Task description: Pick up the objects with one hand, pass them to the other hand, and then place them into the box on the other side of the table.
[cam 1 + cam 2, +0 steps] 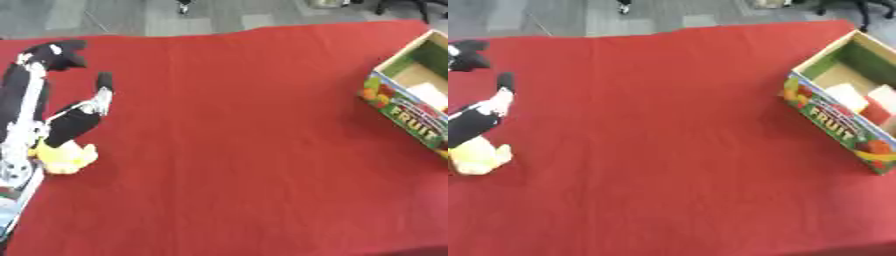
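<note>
while the left hand [74, 122] curls its fingers [103, 85] loosely, it hovers near a yellow object [63, 157].

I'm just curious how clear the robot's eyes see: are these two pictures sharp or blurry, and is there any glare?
Left eye view: soft throughout, box lettering smeared, left hand fuzzy. Right eye view: equally soft, red cloth evenly lit, no glare, only faint shadows.

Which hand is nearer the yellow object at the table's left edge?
Left. The left hand is near the yellow object, fingers not around it; the right hand shows in neither view.
</note>
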Robot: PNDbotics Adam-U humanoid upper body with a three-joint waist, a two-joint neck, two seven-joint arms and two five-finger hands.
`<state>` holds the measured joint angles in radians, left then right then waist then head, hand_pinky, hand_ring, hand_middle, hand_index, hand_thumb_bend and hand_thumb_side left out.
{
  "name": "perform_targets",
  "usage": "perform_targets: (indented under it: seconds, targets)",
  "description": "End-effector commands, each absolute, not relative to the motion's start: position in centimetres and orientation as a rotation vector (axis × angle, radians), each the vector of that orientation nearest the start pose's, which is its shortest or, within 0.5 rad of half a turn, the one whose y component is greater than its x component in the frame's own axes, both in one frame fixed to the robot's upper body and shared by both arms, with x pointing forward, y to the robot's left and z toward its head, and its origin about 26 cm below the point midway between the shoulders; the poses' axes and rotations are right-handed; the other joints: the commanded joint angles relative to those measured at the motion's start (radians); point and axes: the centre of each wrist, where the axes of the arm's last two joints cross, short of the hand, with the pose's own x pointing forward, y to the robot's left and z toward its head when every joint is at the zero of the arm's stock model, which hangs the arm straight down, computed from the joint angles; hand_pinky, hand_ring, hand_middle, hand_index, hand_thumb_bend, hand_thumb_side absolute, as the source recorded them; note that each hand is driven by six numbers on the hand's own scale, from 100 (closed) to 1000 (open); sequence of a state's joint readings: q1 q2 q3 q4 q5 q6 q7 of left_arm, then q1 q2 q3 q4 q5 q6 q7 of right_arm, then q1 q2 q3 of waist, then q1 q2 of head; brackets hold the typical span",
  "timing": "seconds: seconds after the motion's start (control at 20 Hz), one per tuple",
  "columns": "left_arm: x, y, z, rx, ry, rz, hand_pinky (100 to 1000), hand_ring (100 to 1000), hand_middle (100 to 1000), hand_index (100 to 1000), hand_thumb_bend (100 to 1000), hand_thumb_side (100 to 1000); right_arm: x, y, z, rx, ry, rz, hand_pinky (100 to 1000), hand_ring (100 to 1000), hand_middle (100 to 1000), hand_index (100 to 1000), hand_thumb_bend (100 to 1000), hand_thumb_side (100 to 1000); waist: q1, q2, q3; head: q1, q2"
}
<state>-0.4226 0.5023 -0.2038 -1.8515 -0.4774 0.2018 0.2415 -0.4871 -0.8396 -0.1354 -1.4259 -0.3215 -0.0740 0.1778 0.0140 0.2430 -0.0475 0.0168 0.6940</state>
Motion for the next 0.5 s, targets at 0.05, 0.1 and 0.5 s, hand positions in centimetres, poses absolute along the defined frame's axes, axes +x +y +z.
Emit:
perform_targets:
  seconds: [0.05,0.1,0.5]
  targets:
    - [32.5,25.3,21.4,0.949,-2.099,-0.614,731,668,565,809,270,375,34.2,-42.5,27.8,-0.307,-2.106,0.509,995,1000,792,941,100,501,-0.001,-0.029,0.003,0.043,0.016]
    - [32.4,25.6,21.6,0.957,-2.09,-0.616,732,669,566,809,275,374,33.9,-41.9,28.0,-0.287,-2.129,0.52,993,1000,789,937,100,458,0.0,-0.031,0.005,0.051,0.02]
    - [32.2,27.7,23.5,0.951,-1.933,-0.754,758,703,595,821,315,432,32.3,-39.0,28.8,-0.211,-2.217,0.58,987,1000,783,925,100,355,0.001,-0.044,0.013,0.088,0.027]
